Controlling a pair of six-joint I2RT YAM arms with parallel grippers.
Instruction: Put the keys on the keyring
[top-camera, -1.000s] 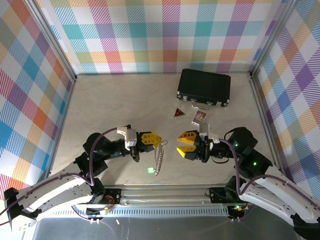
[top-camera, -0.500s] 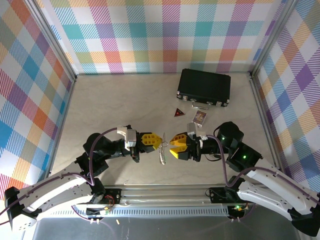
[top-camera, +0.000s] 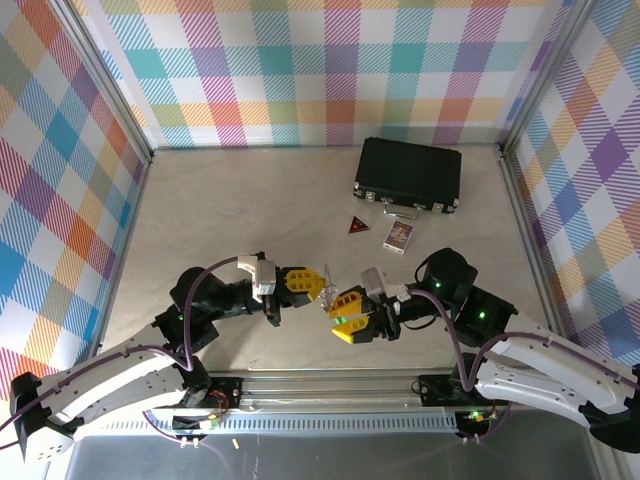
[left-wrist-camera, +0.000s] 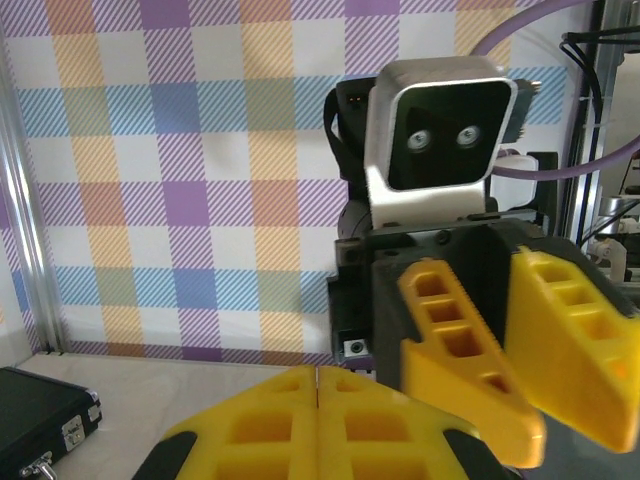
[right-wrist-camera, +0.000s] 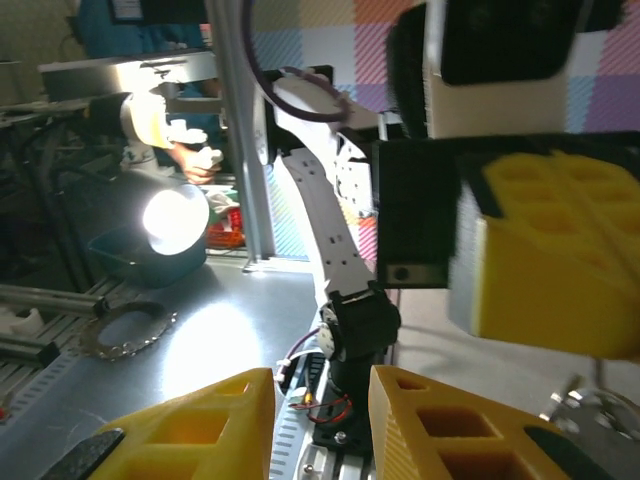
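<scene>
My left gripper (top-camera: 318, 284) is pinched shut on the keyring (top-camera: 326, 279) — lower centre of the top view. My right gripper (top-camera: 340, 316) — jaws narrowly apart — sits just beside it.

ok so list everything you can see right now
black case: one, black, far right of the table
triangular piece: one, dark red, just in front of the case
patterned card: one, pale, right of the triangular piece
keyring: one, silvery chain, at the left gripper's tips
green key: one, a green speck between the right gripper's fingers; cannot tell if gripped
table: one, beige, inside plaid walls
left gripper: one, yellow fingers, shut on the keyring
right gripper: one, yellow fingers, jaws apart, facing the left gripper
</scene>
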